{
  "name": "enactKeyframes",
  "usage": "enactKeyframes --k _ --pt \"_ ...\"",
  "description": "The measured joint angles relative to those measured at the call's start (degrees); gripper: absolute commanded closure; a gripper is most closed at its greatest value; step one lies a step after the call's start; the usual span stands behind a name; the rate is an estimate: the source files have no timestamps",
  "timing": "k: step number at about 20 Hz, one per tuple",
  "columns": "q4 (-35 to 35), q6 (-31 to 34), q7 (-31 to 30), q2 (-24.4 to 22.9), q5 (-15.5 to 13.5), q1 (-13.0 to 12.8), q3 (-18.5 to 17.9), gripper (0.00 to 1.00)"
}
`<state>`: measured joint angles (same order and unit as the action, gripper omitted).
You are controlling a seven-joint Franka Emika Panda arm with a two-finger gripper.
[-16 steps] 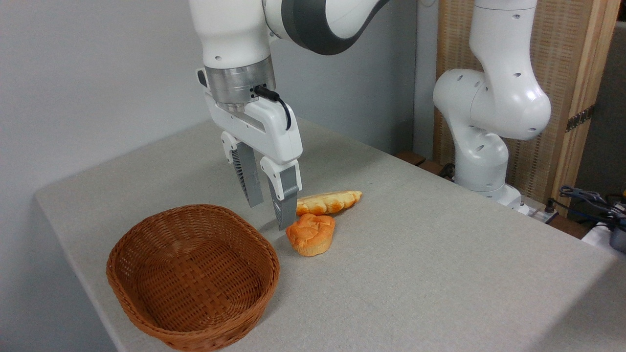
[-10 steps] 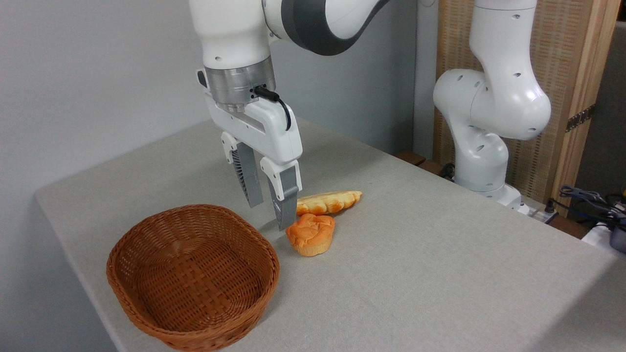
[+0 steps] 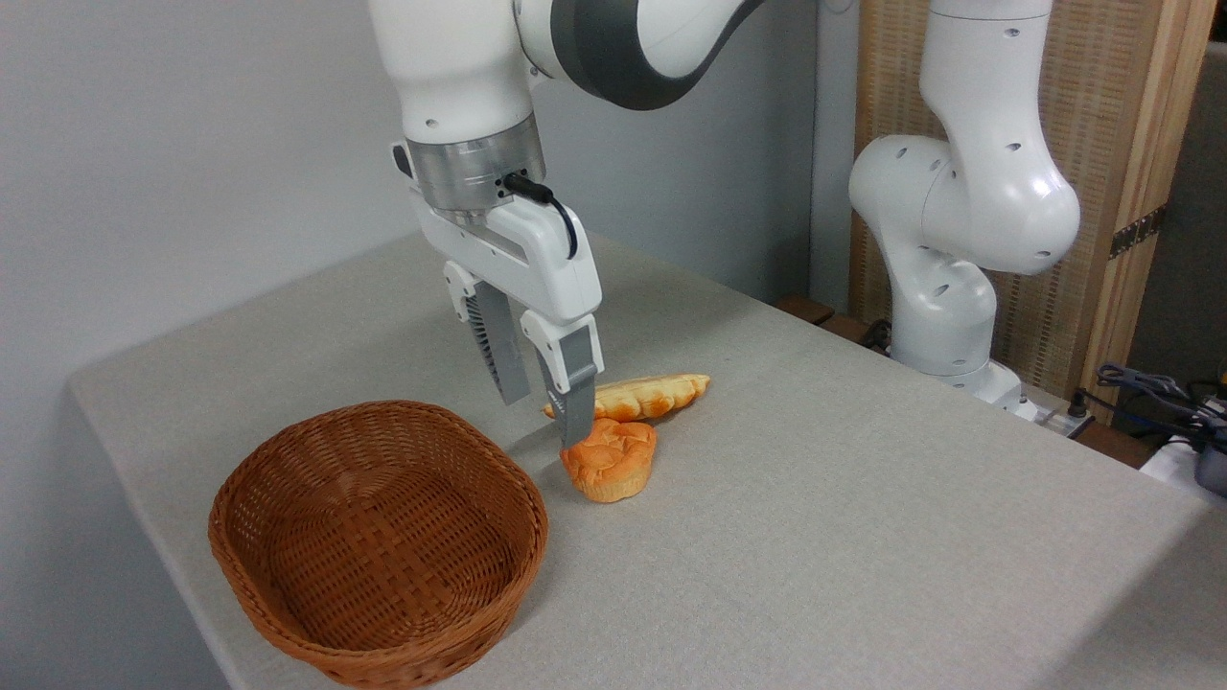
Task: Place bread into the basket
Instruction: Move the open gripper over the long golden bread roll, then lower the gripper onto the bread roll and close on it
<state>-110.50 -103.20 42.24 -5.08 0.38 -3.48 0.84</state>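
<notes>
The gripper (image 3: 544, 422) is hanging with its jaws apart and holding nothing, its fingertips well above the table. The bread is lying on the table (image 3: 863, 498) behind a small round bun (image 3: 610, 459), to the right of the basket (image 3: 379, 541).

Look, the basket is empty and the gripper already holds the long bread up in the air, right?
Not quite. The camera view shows the basket is empty, but the gripper holds nothing: it is open, with its fingers above the table, and the long bread lies on the table behind the bun.
</notes>
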Motion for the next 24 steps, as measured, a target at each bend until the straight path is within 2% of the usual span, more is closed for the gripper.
enactKeyframes --k 7,11,15,22,24 --pt "-5.7 2.9 0.9 -1.3 0.0 -0.8 0.1 0.0" --pt "-12.9 3.6 4.5 -6.6 -0.1 -2.4 0.1 0.0" --pt "-15.8 7.7 6.8 -10.5 -0.9 -3.3 0.1 0.0" --pt "-18.9 8.2 6.9 -9.4 -0.9 -6.0 0.3 0.0" --pt "-18.9 6.6 7.0 -8.5 -1.0 -7.6 0.4 0.0"
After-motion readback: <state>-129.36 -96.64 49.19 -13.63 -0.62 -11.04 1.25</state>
